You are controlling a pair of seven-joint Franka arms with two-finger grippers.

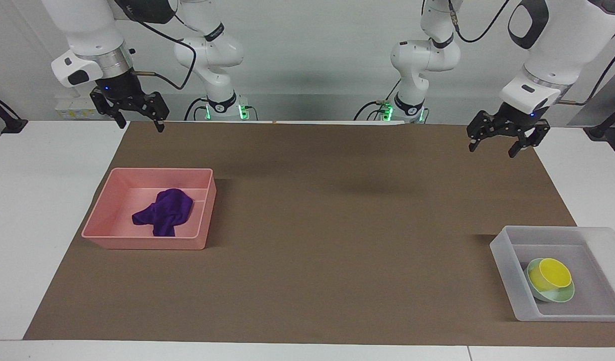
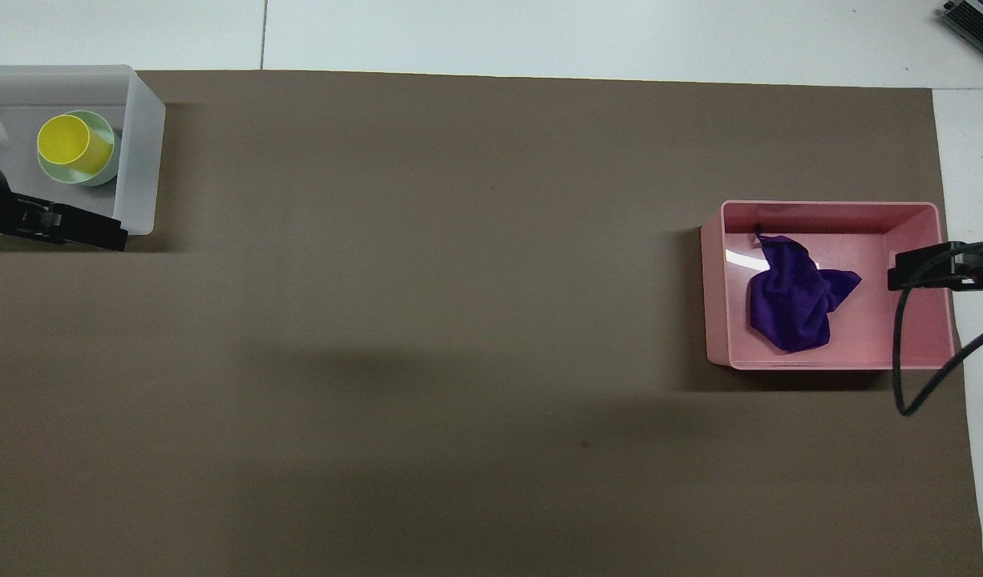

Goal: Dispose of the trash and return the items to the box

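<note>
Inspecting final placement: yellow cup [image 1: 551,277] nested in mint bowl [image 1: 558,296] inside box [image 1: 505,265]; purple trash [image 1: 164,212] in pink tray [image 1: 142,243]. Left tool [image 1: 503,138] and right tool [image 1: 135,116] both released, empty. I'd park them upward, toward twelve o'clock.

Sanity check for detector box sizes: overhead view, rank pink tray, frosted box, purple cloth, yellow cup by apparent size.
1. pink tray
2. frosted box, cut off by the frame edge, so its rank against the tray is unsure
3. purple cloth
4. yellow cup

White arms, black claws, black cables
</note>
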